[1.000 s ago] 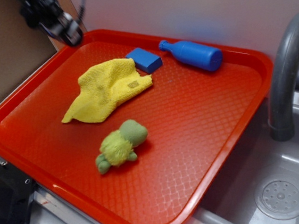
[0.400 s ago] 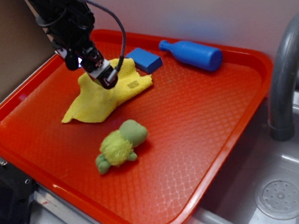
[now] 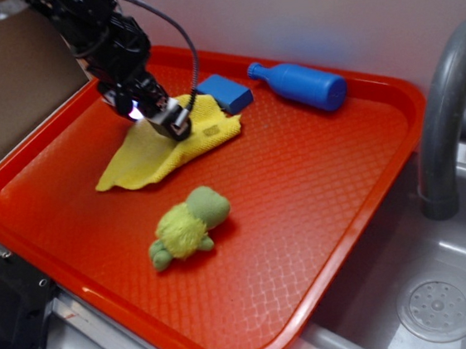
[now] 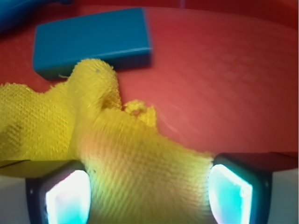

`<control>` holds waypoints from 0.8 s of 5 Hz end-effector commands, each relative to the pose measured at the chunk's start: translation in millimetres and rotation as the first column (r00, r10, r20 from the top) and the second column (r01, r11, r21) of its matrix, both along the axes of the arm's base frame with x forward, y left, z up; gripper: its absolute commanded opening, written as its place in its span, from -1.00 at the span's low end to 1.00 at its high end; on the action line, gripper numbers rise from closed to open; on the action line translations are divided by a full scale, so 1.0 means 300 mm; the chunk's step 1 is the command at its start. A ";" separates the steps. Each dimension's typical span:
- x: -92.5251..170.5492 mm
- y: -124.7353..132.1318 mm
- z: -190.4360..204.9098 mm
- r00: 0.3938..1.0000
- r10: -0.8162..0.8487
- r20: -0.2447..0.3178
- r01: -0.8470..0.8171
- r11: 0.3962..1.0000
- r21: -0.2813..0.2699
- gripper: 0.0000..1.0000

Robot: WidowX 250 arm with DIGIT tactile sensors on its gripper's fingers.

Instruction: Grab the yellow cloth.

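Note:
The yellow cloth (image 3: 159,147) lies rumpled on the red tray (image 3: 316,174) at the back left, its tan label patch facing the tray's middle. My gripper (image 3: 173,124) is down on the cloth's upper part. In the wrist view the cloth (image 4: 140,158) bulges up between my two lit fingers (image 4: 67,196), which stand wide apart on either side of it. The jaws are open and straddle the fold without pinching it.
A blue block (image 3: 224,93) touches the cloth's far edge, also in the wrist view (image 4: 93,39). A blue bottle (image 3: 300,84) lies at the tray's back. A fuzzy yellow-green plush toy (image 3: 186,226) sits mid-tray. A grey faucet (image 3: 447,110) and sink are at right.
My gripper has come down from the tray's back-left corner onto the cloth and lowered further. The cloth's top has been pushed flatter and its edge shifted slightly right.

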State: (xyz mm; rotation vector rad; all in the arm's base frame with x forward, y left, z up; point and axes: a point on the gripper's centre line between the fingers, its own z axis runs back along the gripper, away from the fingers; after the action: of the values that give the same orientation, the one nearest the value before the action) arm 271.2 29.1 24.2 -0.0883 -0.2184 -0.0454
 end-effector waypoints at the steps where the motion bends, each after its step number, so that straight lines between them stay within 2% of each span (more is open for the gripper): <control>1: -0.006 -0.005 0.026 0.999 0.014 0.051 -0.011 0.999 -0.051 -1.00; 3: -0.027 -0.009 0.052 0.999 0.008 0.044 -0.009 1.000 0.022 -1.00; 4: -0.100 -0.002 0.216 0.986 -0.042 0.164 0.022 0.992 0.122 -1.00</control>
State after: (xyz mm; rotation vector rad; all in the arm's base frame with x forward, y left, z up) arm 237.9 30.0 87.8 0.0224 -0.3600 -0.0866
